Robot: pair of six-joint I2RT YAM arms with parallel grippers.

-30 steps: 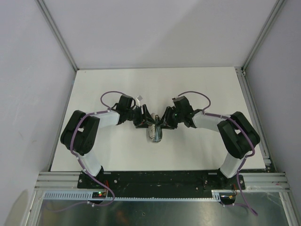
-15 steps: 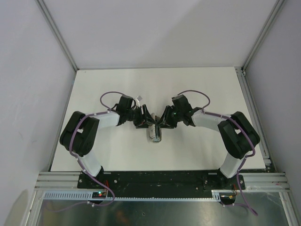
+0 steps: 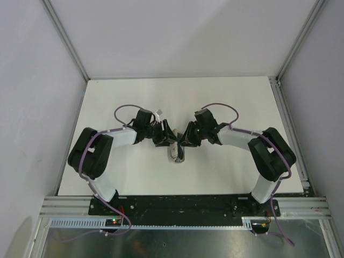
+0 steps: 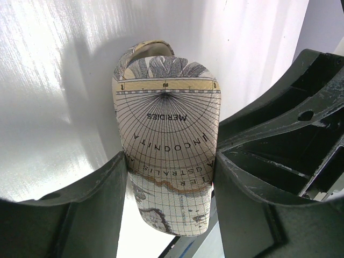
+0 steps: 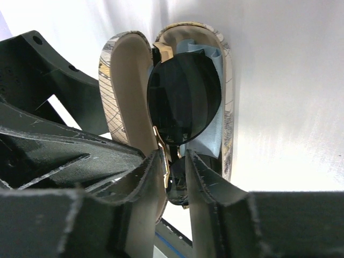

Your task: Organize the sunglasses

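Sunglasses (image 5: 183, 97) pinched by right claw (image 5: 174, 158) inside case (image 4: 166, 107) clamped by left claw (image 4: 169, 161).

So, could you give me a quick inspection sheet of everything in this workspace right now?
Surface: white table.
Job's things: sunglasses sit in the open map-print case, on a blue cloth.
Clutter: nothing seen.
Grippers: left gripper clamps the case; right gripper pinches the sunglasses.
Cables: purple cables loop over both arms.
Surroundings: grey walls, aluminium frame.
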